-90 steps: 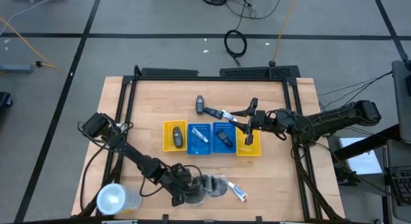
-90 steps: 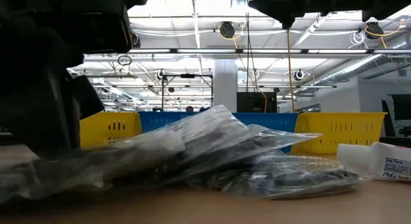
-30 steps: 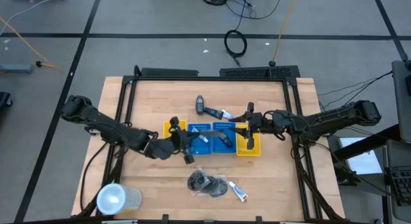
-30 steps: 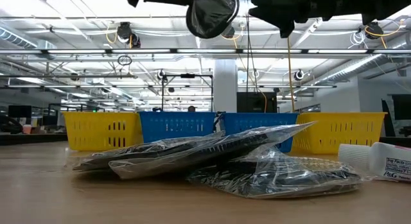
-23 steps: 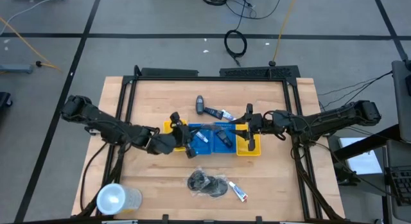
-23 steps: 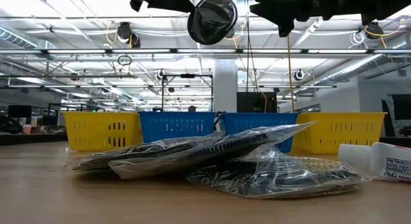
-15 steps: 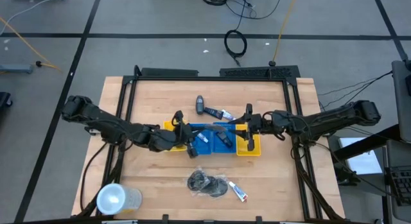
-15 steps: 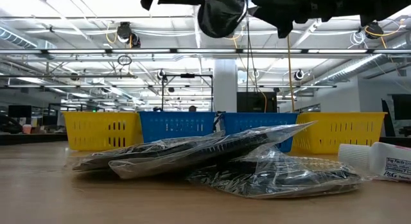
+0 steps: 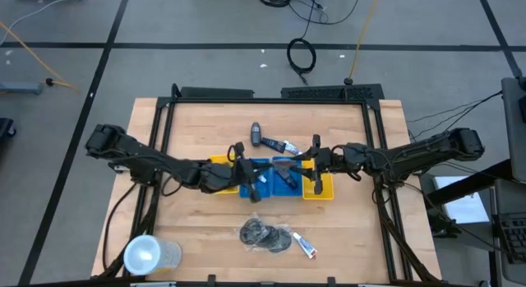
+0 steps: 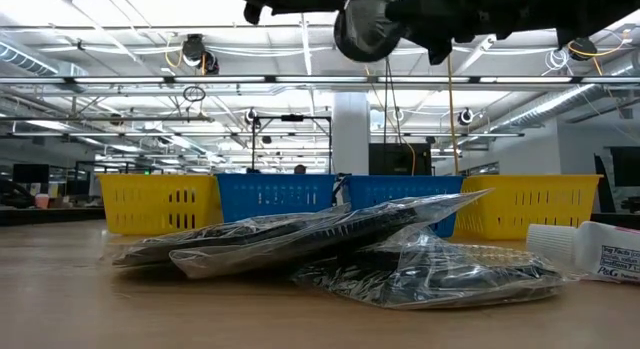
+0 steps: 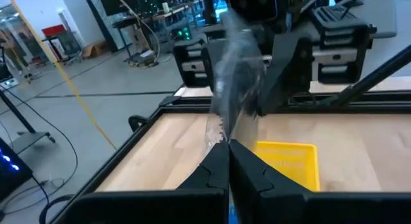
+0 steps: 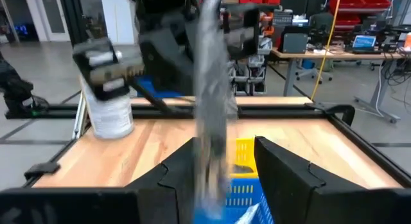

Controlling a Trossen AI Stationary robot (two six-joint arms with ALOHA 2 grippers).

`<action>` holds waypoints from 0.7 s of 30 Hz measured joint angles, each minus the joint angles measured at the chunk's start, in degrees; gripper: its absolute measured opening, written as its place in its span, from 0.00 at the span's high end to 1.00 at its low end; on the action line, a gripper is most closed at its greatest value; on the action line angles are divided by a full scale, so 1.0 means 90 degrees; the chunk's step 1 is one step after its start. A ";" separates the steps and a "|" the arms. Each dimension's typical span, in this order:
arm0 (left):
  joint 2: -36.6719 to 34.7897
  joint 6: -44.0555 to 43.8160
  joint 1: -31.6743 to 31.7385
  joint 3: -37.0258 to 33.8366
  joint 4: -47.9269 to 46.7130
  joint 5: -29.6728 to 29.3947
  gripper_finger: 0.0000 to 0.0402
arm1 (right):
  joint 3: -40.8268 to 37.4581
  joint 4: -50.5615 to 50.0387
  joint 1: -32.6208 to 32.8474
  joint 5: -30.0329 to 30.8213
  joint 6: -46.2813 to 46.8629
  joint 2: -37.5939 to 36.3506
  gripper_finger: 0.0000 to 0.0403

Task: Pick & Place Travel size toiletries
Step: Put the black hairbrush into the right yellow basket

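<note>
Left pincer (image 9: 246, 173) over the blue slotted tray (image 9: 254, 187), mid-desk, clenched on a crinkly clear bag (image 11: 234, 79) w/ a dark round mesh puff (image 10: 368, 27) inside; bag hangs well above the wooden desk (image 9: 197, 131). Fingertips (image 11: 221, 161) pressed together on the bag's edge in left wrist view. Right pincer (image 9: 315, 165) just beside, over the yellow tray (image 9: 325, 187) at the row's right end, fingers spread w/ a blurred clear bag (image 12: 210, 89) betw. them; gripping or released – can't tell. Four slotted plastic trays in a row: yellow, blue, blue, yellow. Small dark bottle (image 9: 256, 136) and white tube (image 9: 286, 145) lie behind the trays. Near front edge: flat crumpled clear bags w/ dark mesh puffs (image 9: 261, 235), white tube w/ red end (image 9: 304, 247) just beside. Big white round tub (image 9: 145, 256) at front-left corner.
</note>
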 joint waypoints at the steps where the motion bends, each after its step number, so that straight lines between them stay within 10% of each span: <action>1: 0.0019 0.0029 0.0016 -0.0002 -0.0025 0.0001 1.00 | 0.0006 0.0032 0.0000 0.0001 0.0003 0.0025 0.66; 10: 0.0025 0.0018 0.0033 -0.0002 -0.0019 -0.0108 1.00 | 0.0003 -0.0197 -0.0005 0.0012 -0.0139 0.0066 0.95; 21: 0.0025 -0.0082 0.0060 -0.0002 -0.0044 -0.0116 0.99 | 0.0003 -0.0335 -0.0005 0.0180 -0.0134 0.0056 0.95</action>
